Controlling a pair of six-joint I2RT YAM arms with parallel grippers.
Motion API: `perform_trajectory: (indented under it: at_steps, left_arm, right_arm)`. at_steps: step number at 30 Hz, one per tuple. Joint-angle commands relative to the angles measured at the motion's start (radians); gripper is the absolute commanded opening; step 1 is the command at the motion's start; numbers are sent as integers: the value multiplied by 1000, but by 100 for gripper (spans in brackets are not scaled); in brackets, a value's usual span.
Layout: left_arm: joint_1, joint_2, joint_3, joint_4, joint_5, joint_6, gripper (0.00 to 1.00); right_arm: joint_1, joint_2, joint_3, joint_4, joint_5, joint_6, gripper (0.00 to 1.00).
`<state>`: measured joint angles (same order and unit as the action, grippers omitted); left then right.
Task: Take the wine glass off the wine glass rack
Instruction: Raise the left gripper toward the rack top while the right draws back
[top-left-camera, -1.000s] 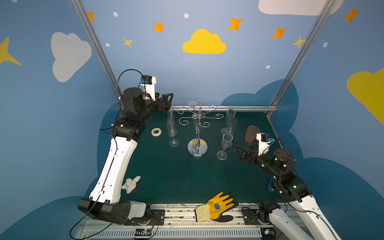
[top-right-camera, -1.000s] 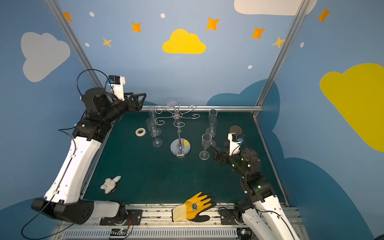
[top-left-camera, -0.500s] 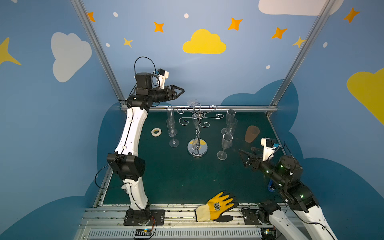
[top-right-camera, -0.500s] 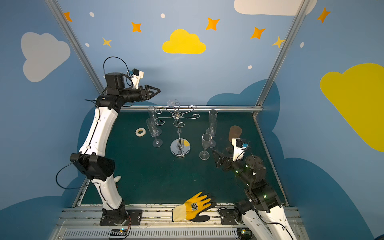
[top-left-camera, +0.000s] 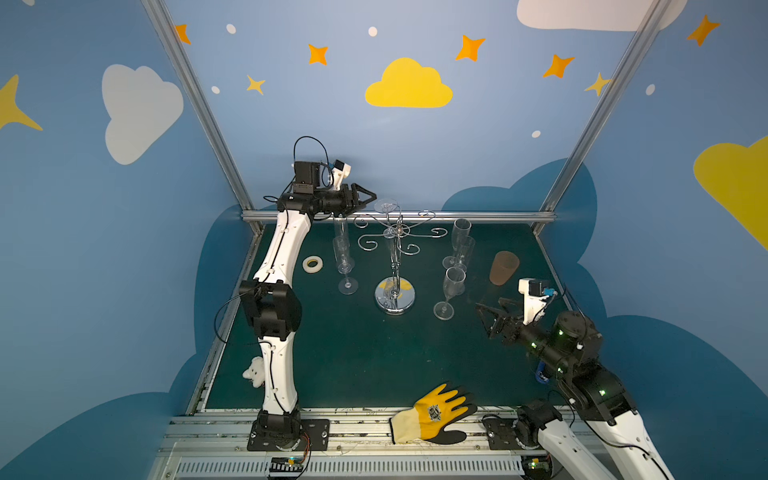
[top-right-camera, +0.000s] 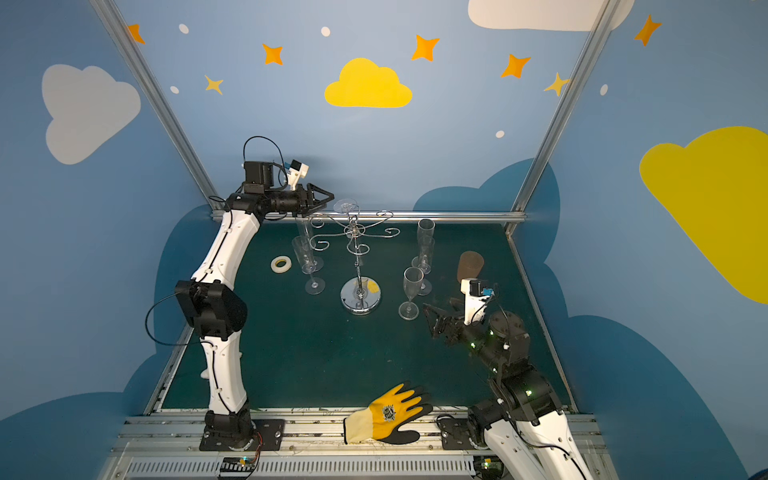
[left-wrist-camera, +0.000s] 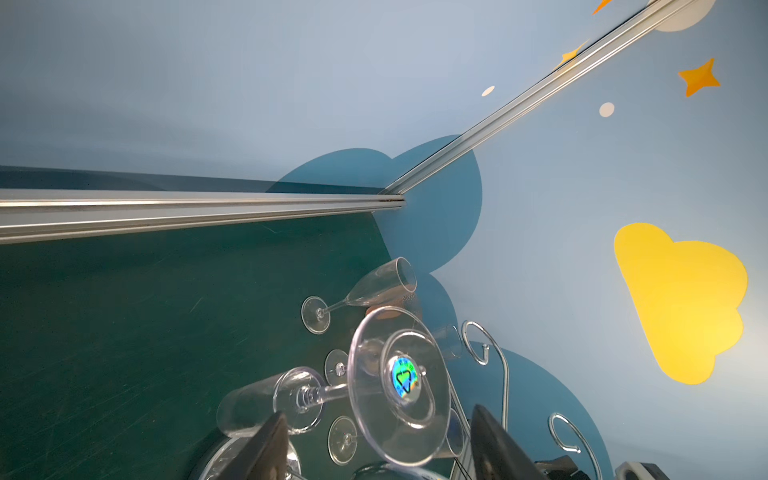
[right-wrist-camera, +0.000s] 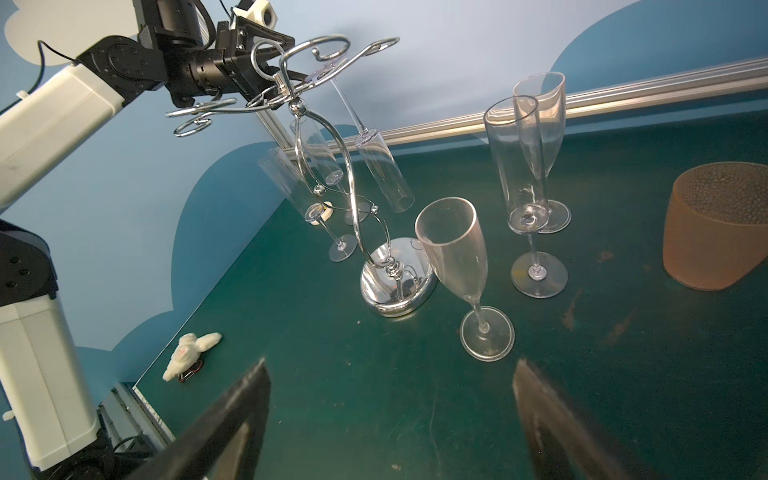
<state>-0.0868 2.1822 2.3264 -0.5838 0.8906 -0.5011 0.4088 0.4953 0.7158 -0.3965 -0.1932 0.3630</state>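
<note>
Judging the job as barely begun, with the grasp as the step in hand and nothing lifted clear yet. Finding the wine glass (top-left-camera: 386, 206) hanging upside down from a curled arm at the top of the wine glass rack (top-left-camera: 395, 297), foot uppermost, bowl pointing down beside the pole. Holding the left gripper (top-left-camera: 371, 195) high, level with that foot and just beside it. Showing, in the left wrist view, both fingers (left-wrist-camera: 266, 451) apart with the clear foot disc ahead of them and unpinched, so reading as open and clasping nothing. Resting the right gripper (top-left-camera: 484, 322) low over the green mat (top-left-camera: 353, 353), near the standing flutes (top-left-camera: 452, 286) and well apart from the rack, spread wide and empty. Leaving the rack upright on its mirrored base in the middle of the mat. Remaining, by this reckoning: closing on the foot or stem, sliding the glass out along the wire arm without tipping the light stand, then carrying it clear and setting it down.
</note>
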Motion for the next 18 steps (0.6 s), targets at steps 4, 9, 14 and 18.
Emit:
perform_trajectory:
  at_steps: [4, 9, 14, 18]
  left_arm:
    - [-6, 43, 27, 106, 89, -70, 64]
    - [-11, 65, 23, 151, 112, -99, 60]
    - [-14, 79, 14, 177, 129, -121, 54]
    - [-20, 80, 0, 226, 150, -156, 49]
  right_arm:
    - [5, -5, 7, -11, -11, 14, 90]
    - [8, 13, 9, -9, -18, 14, 90]
    - [12, 32, 22, -26, -18, -9, 90]
    - [13, 36, 26, -30, -11, -22, 90]
